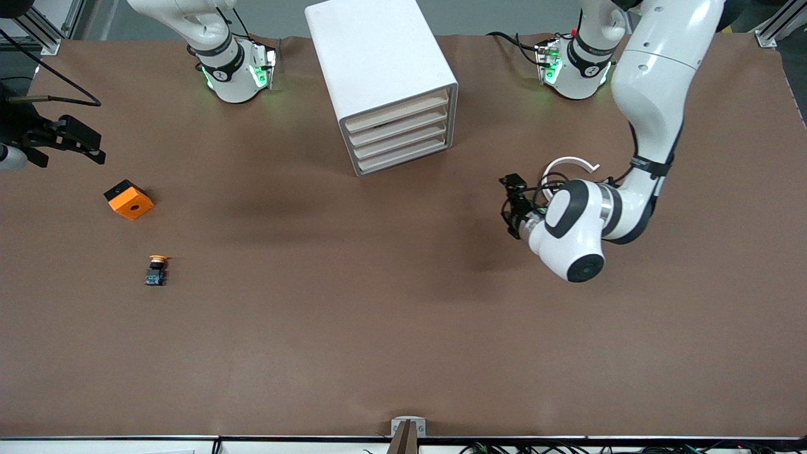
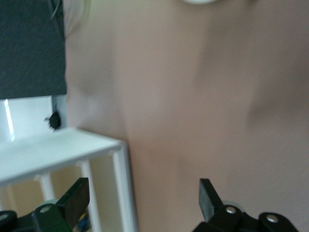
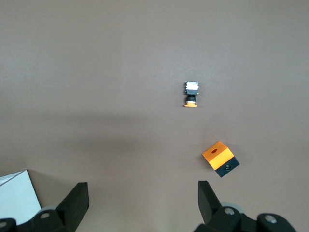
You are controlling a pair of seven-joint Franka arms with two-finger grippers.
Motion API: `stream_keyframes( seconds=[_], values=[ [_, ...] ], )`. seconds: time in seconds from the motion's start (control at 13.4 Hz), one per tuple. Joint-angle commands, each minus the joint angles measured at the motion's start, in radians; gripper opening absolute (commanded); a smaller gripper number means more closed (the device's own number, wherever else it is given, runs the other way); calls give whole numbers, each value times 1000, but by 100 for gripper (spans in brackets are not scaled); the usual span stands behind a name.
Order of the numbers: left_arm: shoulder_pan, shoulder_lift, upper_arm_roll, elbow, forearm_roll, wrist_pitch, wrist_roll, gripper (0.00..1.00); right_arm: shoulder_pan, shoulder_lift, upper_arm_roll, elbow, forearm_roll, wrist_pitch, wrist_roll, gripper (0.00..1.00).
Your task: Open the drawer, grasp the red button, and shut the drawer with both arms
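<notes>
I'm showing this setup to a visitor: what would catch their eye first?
The white drawer cabinet, standing between the two arm bases with all drawers shut. Next, the left gripper, jaws open, hovering over bare table toward the left arm's end. Then the orange block and, nearer the front camera, a small orange-capped button, toward the right arm's end.

Orange block with a hole (image 1: 129, 200), orange-capped button (image 1: 156, 270), brown table (image 1: 378, 315)

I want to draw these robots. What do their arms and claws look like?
Both arms are fat, white and rounded, with black joint rings and green lights at the bases. Black cables run along the left arm. Each end effector is black with two flat fingers; the left end effector looks the same.
</notes>
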Motion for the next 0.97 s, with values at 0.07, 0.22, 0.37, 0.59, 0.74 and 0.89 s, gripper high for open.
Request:
stream_keyframes(
  seconds=[0.07, 0.22, 0.37, 0.59, 0.74, 0.89],
  values=[
    [-2, 6, 5, 23, -229, -28, -106, 100, 11, 13, -6, 28, -3, -11, -6, 100],
    [-66, 6, 5, 26, -236, -31, -161, 100, 13, 13, -6, 28, -3, -15, 8, 100],
    [-102, 29, 4, 27, -260, -51, -164, 100, 32, 13, -6, 32, 0, -17, 11, 100],
    [-183, 57, 5, 29, -340, -54, -178, 90, 85, 10, -5, 57, 0, -20, 11, 100],
    [-230, 72, 5, 29, -343, -54, -201, 76, 133, 9, -5, 69, -3, -20, 11, 100],
    [-252, 83, 5, 29, -348, -54, -223, 64, 170, 9, -3, 77, -3, -20, 12, 100]
  ],
)
